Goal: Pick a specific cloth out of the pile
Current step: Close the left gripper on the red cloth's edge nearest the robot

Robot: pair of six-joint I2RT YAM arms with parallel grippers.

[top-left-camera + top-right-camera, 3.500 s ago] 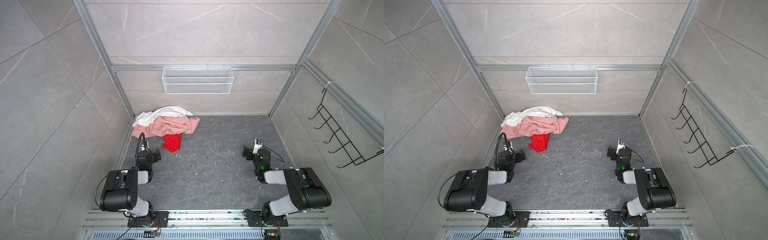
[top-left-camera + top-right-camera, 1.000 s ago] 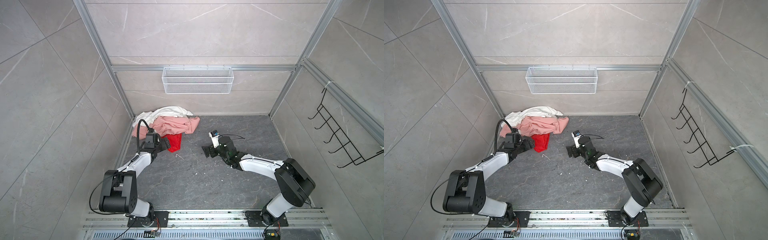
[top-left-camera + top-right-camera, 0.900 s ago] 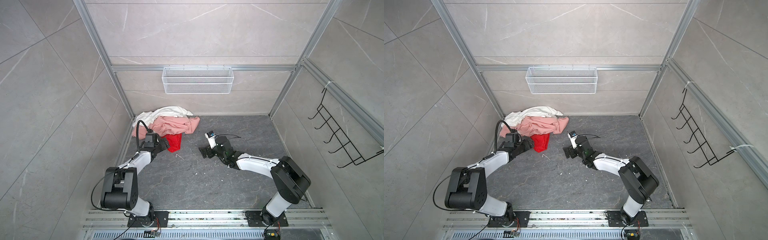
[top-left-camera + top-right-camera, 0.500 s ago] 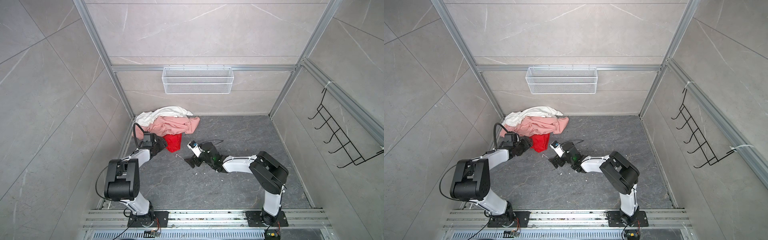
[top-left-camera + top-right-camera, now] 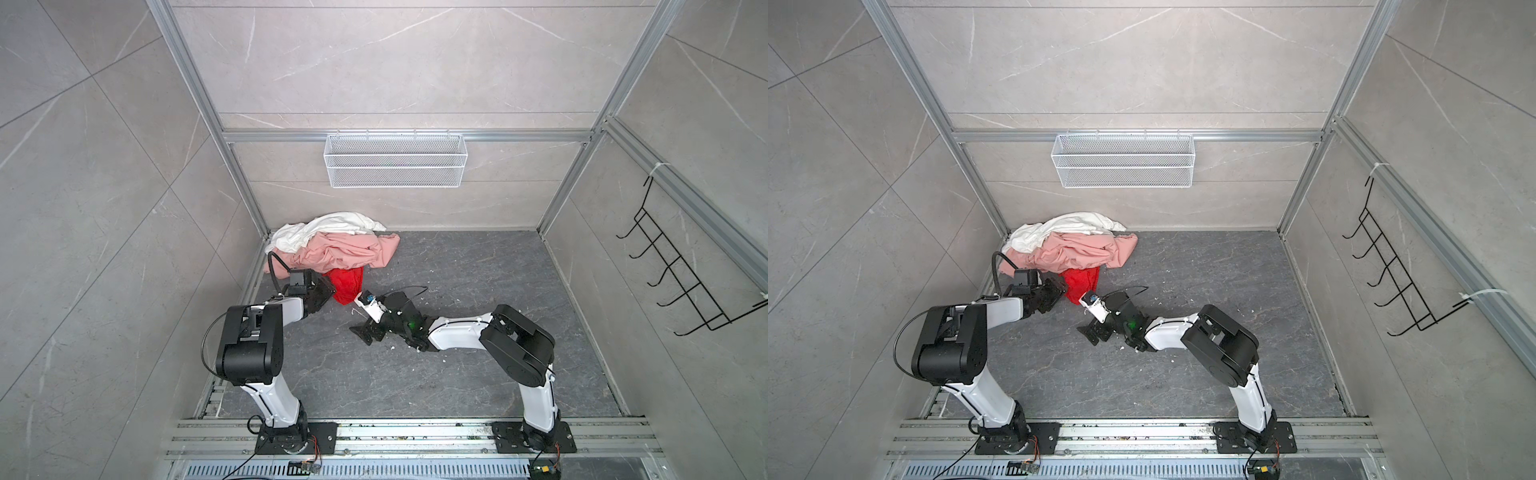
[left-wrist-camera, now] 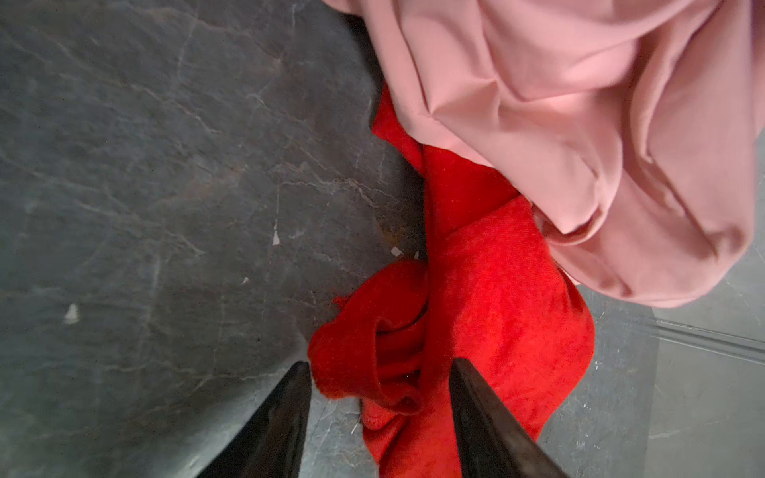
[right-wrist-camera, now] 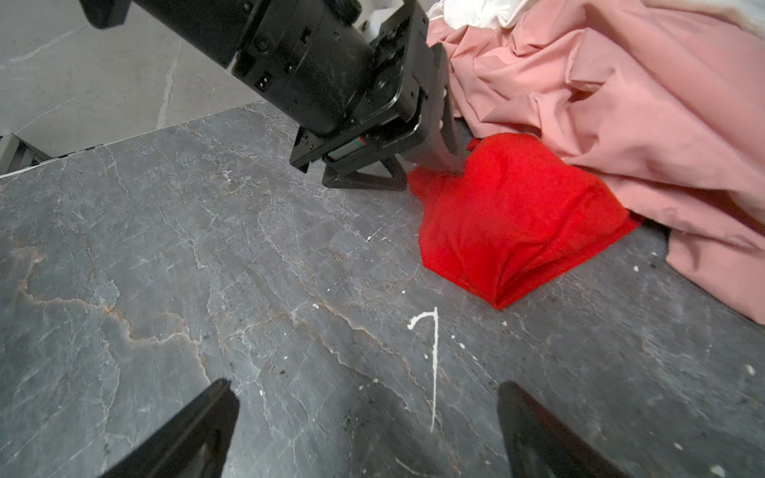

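Left hand (image 6: 381, 364) has narrowed around the red cloth (image 6: 496, 289).

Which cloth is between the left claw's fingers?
The red cloth: the smallest, poking out under the pink cloth, with the left gripper straddling it. The white cloth lies behind.

Support surface: a dark grey veined stone slab (image 5: 457, 374). In both top views the pile (image 5: 345, 249) occupies its 11 o'clock corner, with the white cloth (image 5: 328, 224) rearmost and the pink cloth (image 5: 353, 255) in front. The red cloth (image 5: 347, 284) protrudes at the pink cloth's 6 o'clock edge and rests on the slab. A thin white strip (image 7: 432, 360) and scattered white flecks (image 7: 750, 369) lie nearby.
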